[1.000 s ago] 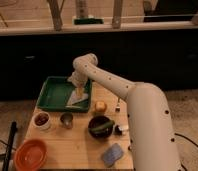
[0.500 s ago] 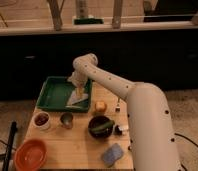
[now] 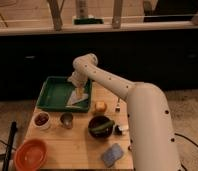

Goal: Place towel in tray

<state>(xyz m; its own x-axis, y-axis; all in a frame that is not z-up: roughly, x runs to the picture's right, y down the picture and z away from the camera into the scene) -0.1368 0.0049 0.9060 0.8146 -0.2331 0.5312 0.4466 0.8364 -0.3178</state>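
- One arm on my feed, reaching from the lower right across the table to the green tray at the far left corner.
- I see the claw low over the right half of the tray, pointing down at the towel.
- I cannot tell whether the claw is open, closed or gripping the cloth; my view does not show it.
- The white towel lies inside the tray, toward its front right corner, spreading out from under the claw.
- Just outside that corner, on the table, sits a small yellow object.
- Below the tray's front edge stand a white bowl with red contents and, beside it, a metal cup.
- Nearer my side are a dark bowl holding something green, an orange bowl at the left corner, and a blue-grey sponge.
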